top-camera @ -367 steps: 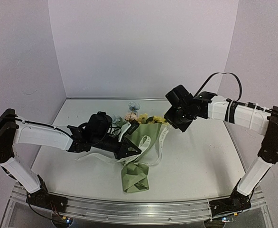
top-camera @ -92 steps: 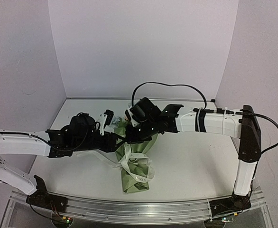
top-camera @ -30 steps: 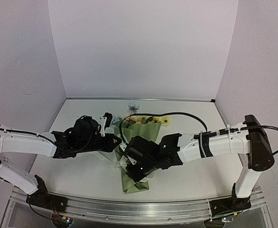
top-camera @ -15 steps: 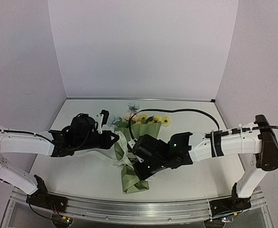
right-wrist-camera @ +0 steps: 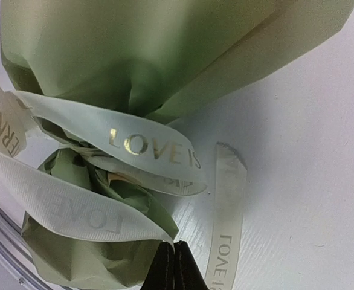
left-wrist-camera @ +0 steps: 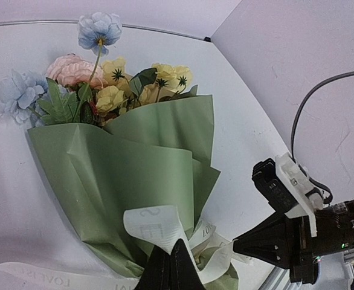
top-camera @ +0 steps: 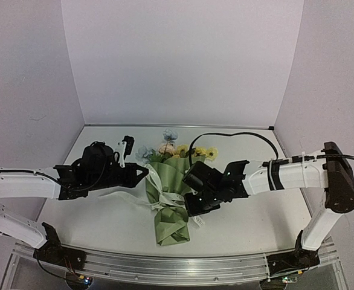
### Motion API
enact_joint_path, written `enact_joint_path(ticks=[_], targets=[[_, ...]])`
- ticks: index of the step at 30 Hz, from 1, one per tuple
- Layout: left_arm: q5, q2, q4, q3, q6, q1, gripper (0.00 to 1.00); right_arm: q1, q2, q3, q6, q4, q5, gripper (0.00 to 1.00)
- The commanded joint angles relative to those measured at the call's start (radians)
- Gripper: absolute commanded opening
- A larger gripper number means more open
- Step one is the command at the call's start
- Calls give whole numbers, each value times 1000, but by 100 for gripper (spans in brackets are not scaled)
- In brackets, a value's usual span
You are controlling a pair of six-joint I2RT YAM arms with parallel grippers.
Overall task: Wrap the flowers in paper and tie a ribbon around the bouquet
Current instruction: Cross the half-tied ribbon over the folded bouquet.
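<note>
The bouquet lies on the table, its olive-green paper (top-camera: 168, 223) (left-wrist-camera: 135, 163) forming a cone with the narrow end toward me. The flowers (top-camera: 172, 148) (left-wrist-camera: 104, 84), blue, pink and yellow, show above the wide rim. The cream ribbon (top-camera: 160, 194) (left-wrist-camera: 156, 226) (right-wrist-camera: 74, 205) loops round the narrow waist. My left gripper (top-camera: 145, 171) (left-wrist-camera: 170, 266) is shut on a ribbon loop just left of the waist. On the right side of the waist my right gripper (top-camera: 189, 209) (right-wrist-camera: 174, 263) is shut on another strand of it. A loose ribbon tail (right-wrist-camera: 228, 229) lies flat on the table.
The white table (top-camera: 249, 217) is enclosed by pale walls at the back and sides. Its metal front rail (top-camera: 165, 269) runs along the near edge. A black cable (top-camera: 231, 136) arcs over the right arm behind the bouquet.
The right gripper has shut on the ribbon and drawn back to the right of the cone. The left gripper has pulled slightly left, and the ribbon sits tighter at the waist.
</note>
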Motion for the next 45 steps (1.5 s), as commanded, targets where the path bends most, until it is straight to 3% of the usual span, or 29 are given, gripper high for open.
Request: enact_joint_path(ticks=[1, 18, 28, 34, 45], targets=[[15, -50, -9, 7, 31, 6, 0, 8, 17, 10, 51, 20, -4, 0], [19, -126, -30, -4, 33, 5, 0, -22, -71, -120, 128, 11, 79, 0], [146, -97, -5, -3, 52, 6, 0, 69, 5, 42, 25, 15, 84, 0], [282, -134, 55, -22, 77, 6, 0, 67, 104, 152, 74, 19, 62, 0], [476, -194, 56, -52, 84, 6, 0, 23, 171, 107, 229, 194, 7, 0]])
